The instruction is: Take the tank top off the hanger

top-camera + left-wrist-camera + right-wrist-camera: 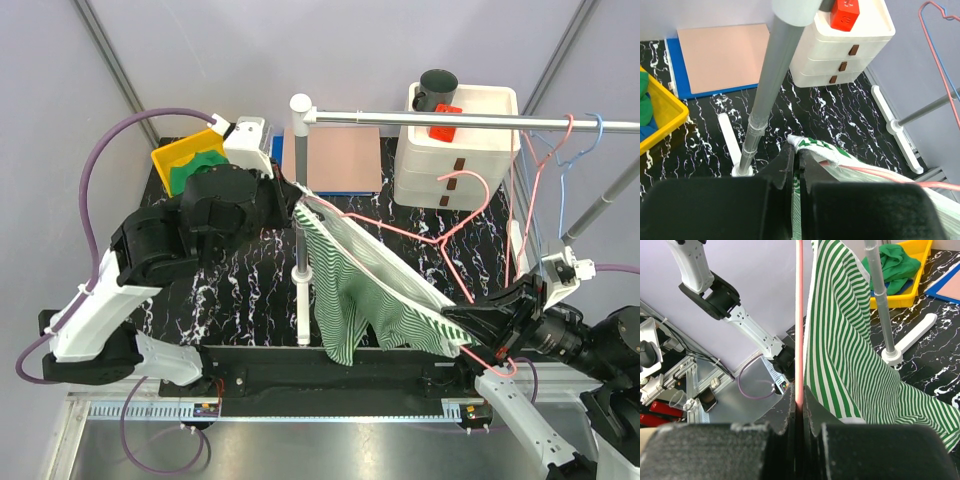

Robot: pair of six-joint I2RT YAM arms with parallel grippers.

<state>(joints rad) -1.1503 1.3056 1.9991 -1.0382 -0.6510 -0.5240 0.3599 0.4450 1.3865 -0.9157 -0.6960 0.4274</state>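
Note:
A green-and-white striped tank top [365, 285] hangs on a pink wire hanger [440, 235] held tilted over the table. My left gripper [298, 205] is shut on the top's upper strap end, seen in the left wrist view [799, 150] with the strap [815, 146] bunched at the fingertips. My right gripper [480, 325] is shut on the hanger's lower end; in the right wrist view [800, 405] the pink wire [799, 315] runs straight up from the jaws beside the striped cloth [850, 340].
A vertical stand pole [301, 220] with a horizontal rail [460, 120] stands mid-table; pink and blue hangers [560, 160] hang at its right end. White drawers [455, 145] with a red block and dark cup are behind. A yellow bin [185, 160] holds green cloth at left.

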